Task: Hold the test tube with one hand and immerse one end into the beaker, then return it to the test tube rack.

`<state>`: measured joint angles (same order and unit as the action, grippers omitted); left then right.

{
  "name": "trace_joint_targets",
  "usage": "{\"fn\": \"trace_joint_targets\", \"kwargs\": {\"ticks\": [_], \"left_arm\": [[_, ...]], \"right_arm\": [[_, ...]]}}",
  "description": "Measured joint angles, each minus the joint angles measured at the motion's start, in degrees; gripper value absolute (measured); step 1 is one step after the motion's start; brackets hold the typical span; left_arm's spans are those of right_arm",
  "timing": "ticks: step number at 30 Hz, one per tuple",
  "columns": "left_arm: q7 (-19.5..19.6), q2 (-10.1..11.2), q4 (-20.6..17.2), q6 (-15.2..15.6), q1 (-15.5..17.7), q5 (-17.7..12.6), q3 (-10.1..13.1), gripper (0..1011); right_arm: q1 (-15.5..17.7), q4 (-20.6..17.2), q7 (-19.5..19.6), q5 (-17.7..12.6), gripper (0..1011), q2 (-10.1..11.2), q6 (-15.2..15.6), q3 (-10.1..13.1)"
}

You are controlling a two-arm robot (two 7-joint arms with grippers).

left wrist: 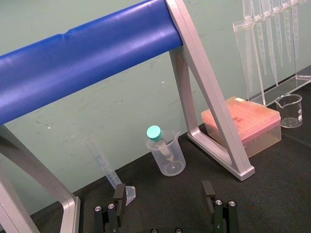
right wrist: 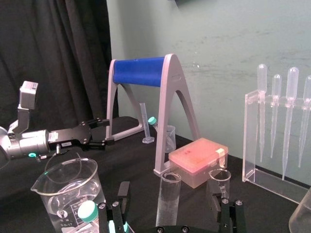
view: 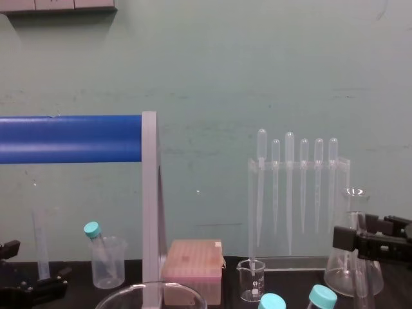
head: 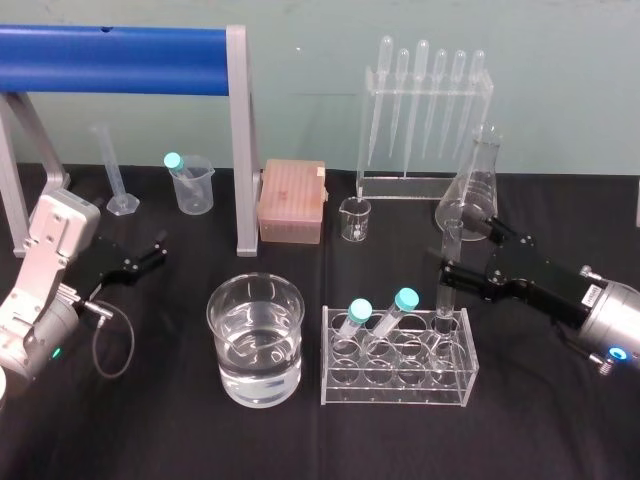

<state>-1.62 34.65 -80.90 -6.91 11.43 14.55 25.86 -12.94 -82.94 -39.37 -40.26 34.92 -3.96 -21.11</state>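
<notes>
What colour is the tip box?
Pinkish-orange; the box shows best in the head view.

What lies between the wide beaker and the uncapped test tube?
In the head view, two teal-capped tubes, leaning in the rack, stand between beaker and test tube.

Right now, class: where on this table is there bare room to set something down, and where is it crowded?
Bare: in front of the beaker and test tube rack, and between the beaker and the left gripper. Crowded: the back row, and around the right gripper at the test tube.
</notes>
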Motion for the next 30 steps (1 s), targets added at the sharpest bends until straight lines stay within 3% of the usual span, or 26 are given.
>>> {"fn": "trace_joint_targets", "kwargs": {"ticks": [30], "left_arm": [[0.0, 0.0, 0.0, 0.0, 0.0, 0.0, 0.0, 1000]], "right_arm": [[-2.1, 2.4, 0.5, 0.5, 1003, -0.8, 1.9, -1.5]]}}
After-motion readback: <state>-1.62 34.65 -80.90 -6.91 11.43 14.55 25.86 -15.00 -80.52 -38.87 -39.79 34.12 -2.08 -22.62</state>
